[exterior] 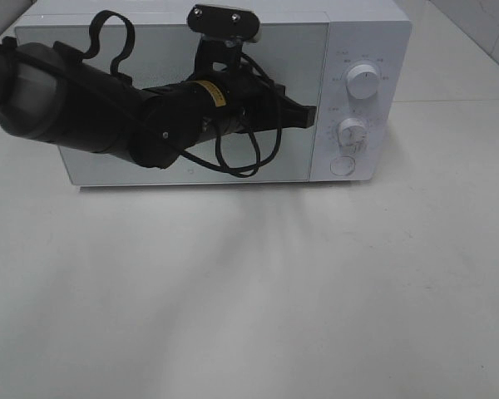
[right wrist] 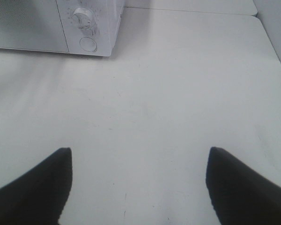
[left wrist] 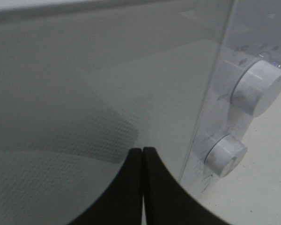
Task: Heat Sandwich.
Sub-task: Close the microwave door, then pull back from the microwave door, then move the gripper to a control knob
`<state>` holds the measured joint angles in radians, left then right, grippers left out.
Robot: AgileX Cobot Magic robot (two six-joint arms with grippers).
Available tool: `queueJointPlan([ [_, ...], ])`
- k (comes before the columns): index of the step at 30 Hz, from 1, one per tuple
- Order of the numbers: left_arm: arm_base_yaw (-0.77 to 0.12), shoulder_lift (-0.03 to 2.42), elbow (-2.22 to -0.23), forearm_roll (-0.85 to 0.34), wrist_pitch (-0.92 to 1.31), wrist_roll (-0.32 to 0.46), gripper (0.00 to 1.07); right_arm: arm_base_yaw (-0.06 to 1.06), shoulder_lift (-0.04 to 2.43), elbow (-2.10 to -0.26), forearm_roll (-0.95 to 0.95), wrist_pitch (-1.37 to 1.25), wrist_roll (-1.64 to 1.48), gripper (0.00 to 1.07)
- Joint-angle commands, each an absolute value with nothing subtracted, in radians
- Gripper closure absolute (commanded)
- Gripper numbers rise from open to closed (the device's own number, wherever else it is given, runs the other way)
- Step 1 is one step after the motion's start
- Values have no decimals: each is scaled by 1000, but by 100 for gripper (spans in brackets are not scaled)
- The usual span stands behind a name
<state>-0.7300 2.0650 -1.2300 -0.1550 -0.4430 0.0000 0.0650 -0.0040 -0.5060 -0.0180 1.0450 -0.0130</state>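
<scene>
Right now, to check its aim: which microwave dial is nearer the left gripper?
The lower dial; the upper dial sits higher, farther from the shut left gripper.

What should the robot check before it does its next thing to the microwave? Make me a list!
1. Microwave door closed: ok, it looks shut flat.
2. Sandwich inside: cannot tell, nothing shows through the glass.
3. Left pincer shut: ok, its tips are pressed together.
4. Left pincer on a knob: not ok, it points at the door's edge, beside the top knob and bottom knob.
5. Knob settings: cannot tell, the marks are too small.
6. Right pincer free: ok, open over the table, holding nothing.
</scene>
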Motion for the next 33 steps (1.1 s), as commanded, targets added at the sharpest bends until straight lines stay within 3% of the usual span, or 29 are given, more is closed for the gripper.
queueJointPlan([
  [1,-735,2015,-1181,-176,-475,0,107,57,-30,-505,-20,1039,-23,31],
  [18,-772,1779,-908,-176,-426,-12,107,57,-30,-505,-20,1039,-23,31],
  [21,-772,1731,-882,-176,-333,-12,83,57,-30,-505,-20,1039,-23,31],
  [22,-772,1731,-882,-176,-333,-12,83,57,-30,-505,-20,1039,-23,31],
  [23,-772,1697,-869,-176,-271,-13,52,57,-30,-505,-20,1039,-23,31],
  [24,-772,1680,-864,-176,-243,-14,32,57,-30,-505,-20,1039,-23,31],
  [25,-772,1665,-863,-176,-203,-13,13,57,-30,-505,-20,1039,-23,31],
  [26,-772,1638,-863,-176,-123,-10,7,57,-30,-505,-20,1039,-23,31],
  [33,-772,1554,-863,-145,112,29,9,57,-30,-505,-20,1039,-23,31],
])
